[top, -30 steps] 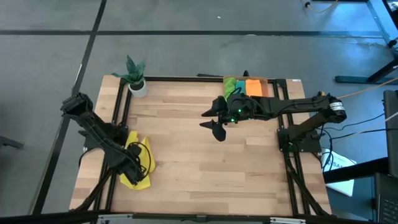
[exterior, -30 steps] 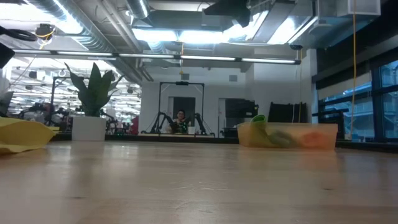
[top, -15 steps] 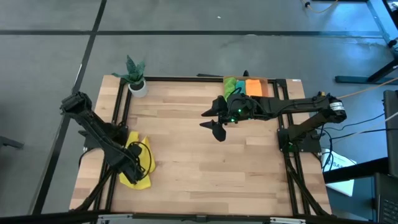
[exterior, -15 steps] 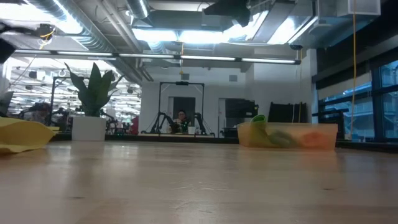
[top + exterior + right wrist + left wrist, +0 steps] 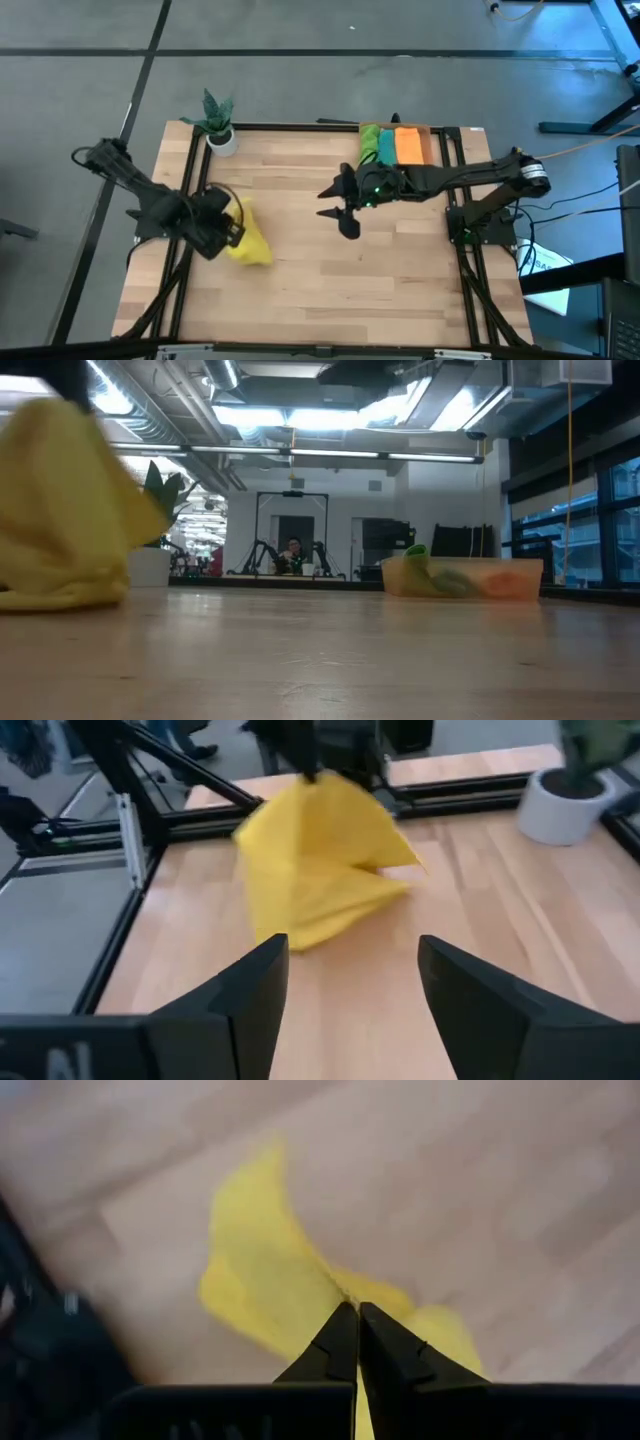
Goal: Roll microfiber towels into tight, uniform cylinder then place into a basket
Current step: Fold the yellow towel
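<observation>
The yellow towel [image 5: 250, 243] is bunched at the table's left, drawn up into a peak [image 5: 55, 500]. My left gripper [image 5: 229, 229] is above it and shut on it. My right gripper [image 5: 339, 205] is open and empty above the table's middle, pointing toward the yellow towel [image 5: 315, 885]. The translucent orange basket [image 5: 432, 141] stands at the far edge with a green towel [image 5: 370, 137], a teal towel [image 5: 386, 142] and an orange towel [image 5: 408, 142] inside; it also shows in the low view [image 5: 530, 575]. My left gripper pinches a raised fold at the top of the yellow towel [image 5: 335, 1292] between its two shut fingers [image 5: 340, 1342], coming from above. The cloth hangs below the fingers like a tent, and its lower part [image 5: 60, 596] lies on the table.
A small potted plant in a white pot [image 5: 219, 134] stands at the far left corner. Black frame rails [image 5: 195, 180] run along the table's sides. Bare wood [image 5: 350, 290] lies between the yellow towel and the near right.
My left gripper has risen and gone toward the table's far edge and a little right, shut on the yellow towel. The towel's top has been pulled up into a peak and the cloth dragged in from the near left edge; its lower part stays on the table.
</observation>
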`<state>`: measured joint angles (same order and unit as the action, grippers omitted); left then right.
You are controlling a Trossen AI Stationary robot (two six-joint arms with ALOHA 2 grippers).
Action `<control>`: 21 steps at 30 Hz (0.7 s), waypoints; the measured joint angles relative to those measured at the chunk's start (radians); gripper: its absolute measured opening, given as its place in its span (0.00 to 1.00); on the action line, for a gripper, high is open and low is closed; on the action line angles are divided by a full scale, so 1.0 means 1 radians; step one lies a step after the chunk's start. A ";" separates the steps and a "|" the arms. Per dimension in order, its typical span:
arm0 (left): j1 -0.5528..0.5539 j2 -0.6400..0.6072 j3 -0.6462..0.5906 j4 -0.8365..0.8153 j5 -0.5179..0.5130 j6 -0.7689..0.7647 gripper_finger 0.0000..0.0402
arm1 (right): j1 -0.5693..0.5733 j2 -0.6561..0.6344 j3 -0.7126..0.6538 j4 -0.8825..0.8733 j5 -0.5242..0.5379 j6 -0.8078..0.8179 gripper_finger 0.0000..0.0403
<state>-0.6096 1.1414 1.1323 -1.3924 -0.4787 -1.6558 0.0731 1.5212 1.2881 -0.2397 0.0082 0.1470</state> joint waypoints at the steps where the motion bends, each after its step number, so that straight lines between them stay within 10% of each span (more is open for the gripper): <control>1: 0.023 0.000 0.017 0.000 -0.024 0.037 0.00 | 0.007 0.013 0.000 0.012 0.000 -0.002 0.56; 21: 0.276 0.015 0.223 0.227 -0.086 0.634 0.00 | 0.014 0.269 0.000 0.534 0.157 -0.064 0.56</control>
<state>-0.3333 1.1562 1.3548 -1.1654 -0.5652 -1.0221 0.0871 1.7907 1.2884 0.2942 0.1651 0.0827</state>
